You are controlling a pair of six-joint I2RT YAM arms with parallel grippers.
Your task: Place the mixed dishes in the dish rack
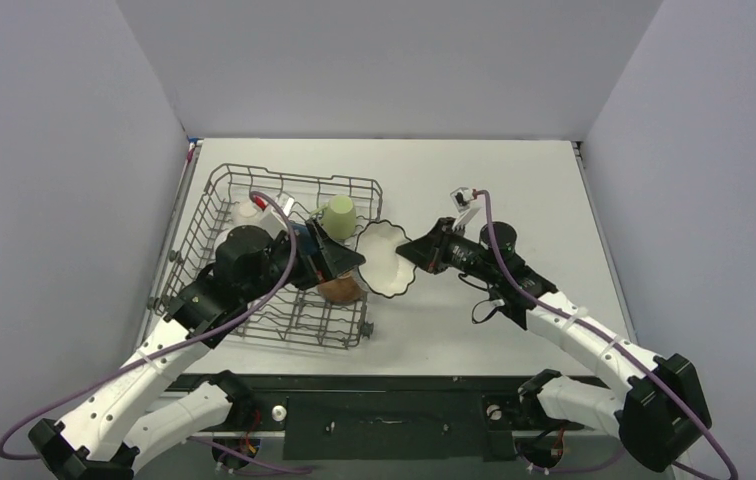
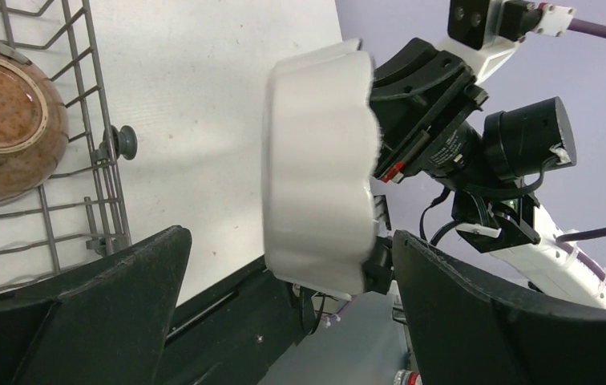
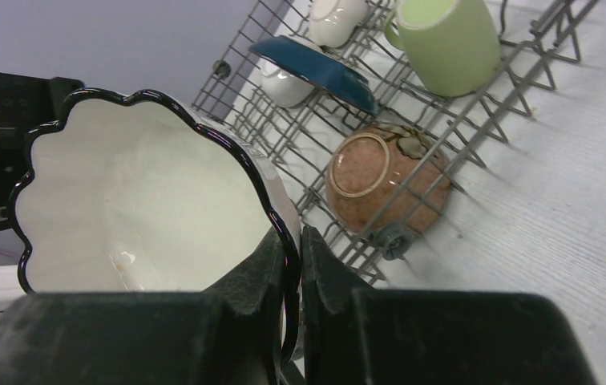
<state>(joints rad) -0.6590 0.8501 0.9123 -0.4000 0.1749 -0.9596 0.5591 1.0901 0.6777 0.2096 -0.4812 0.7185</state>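
Note:
My right gripper point(image 1: 414, 252) point(image 3: 293, 241) is shut on the black-edged rim of the white scalloped bowl point(image 1: 384, 258) point(image 3: 139, 200) and holds it with its opening up just right of the dish rack point(image 1: 216, 188) point(image 3: 476, 112). My left gripper point(image 1: 346, 260) point(image 2: 290, 241) reaches out over the rack's right side and stands open, its fingers point(image 2: 123, 297) wide apart on either side of the bowl point(image 2: 320, 160) without touching it. In the rack sit the light green mug point(image 1: 339, 213) point(image 3: 444, 44), the dark blue dish point(image 3: 316, 68), a white bowl point(image 1: 247, 210) and the brown bowl point(image 1: 339, 290) point(image 2: 3, 128) point(image 3: 384, 180).
The rack's wire wall and small wheel point(image 2: 123, 140) stand close to the left of the held bowl. White table point(image 1: 514, 190) stretches to the right and behind. A black rail point(image 1: 384, 405) runs along the near edge between the arm bases.

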